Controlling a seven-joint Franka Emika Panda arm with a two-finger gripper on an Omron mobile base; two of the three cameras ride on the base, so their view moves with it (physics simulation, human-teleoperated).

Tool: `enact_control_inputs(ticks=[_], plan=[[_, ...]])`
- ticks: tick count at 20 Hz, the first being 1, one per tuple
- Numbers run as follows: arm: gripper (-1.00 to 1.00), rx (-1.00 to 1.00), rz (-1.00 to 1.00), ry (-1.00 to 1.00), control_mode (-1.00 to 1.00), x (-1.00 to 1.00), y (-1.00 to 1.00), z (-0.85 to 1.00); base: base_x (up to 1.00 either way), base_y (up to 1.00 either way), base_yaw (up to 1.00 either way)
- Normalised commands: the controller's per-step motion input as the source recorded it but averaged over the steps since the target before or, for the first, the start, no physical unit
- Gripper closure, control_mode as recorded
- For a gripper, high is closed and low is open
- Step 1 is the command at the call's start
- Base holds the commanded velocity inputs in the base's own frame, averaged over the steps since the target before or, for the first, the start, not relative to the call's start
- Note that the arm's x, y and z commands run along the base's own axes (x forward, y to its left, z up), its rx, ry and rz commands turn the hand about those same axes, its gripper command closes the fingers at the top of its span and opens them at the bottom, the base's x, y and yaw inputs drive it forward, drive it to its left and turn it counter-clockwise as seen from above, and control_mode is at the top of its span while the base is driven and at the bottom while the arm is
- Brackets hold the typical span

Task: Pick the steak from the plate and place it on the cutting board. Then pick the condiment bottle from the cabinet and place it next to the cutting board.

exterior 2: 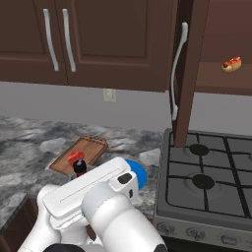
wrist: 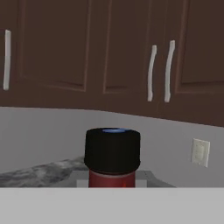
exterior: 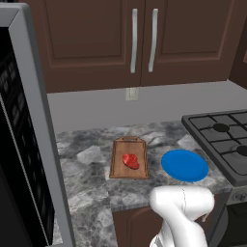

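The steak (exterior: 130,160) lies on the board (exterior: 128,158), roughly in its middle, and the board rests on the marbled surface (exterior: 91,178) with its small handle toward the wall. Just to the right of the board, apart from it, sits the blue plate (exterior: 185,165), bare, close to the stove (exterior: 226,140). In the right base view the arm hangs low over the front of the surface, and the bottle (exterior 2: 79,167) stands upright at its tip, in front of the board's near end. The hand view looks over the bottle's black cap (wrist: 112,150) from close up, with red sauce below it. The claw's fingertips are hidden in every view; going by the bottle sitting right at the hand, the claw is pinching the bottle. The cabinet (exterior 2: 187,74) door stands open at the right, edge on above the stove, and a hot dog (exterior 2: 231,64) lies on the shelf inside.
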Motion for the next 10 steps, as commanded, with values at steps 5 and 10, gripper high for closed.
enact_control_inputs(ticks=[5, 10], plan=[[1.0, 0.05, 0.0, -0.07, -1.0, 0.11, 0.14, -0.37, 0.0, 0.0, 0.0], [1.0, 0.05, 0.0, -0.07, -1.0, 0.18, 0.15, -0.36, 0.0, 0.0, 0.0]])
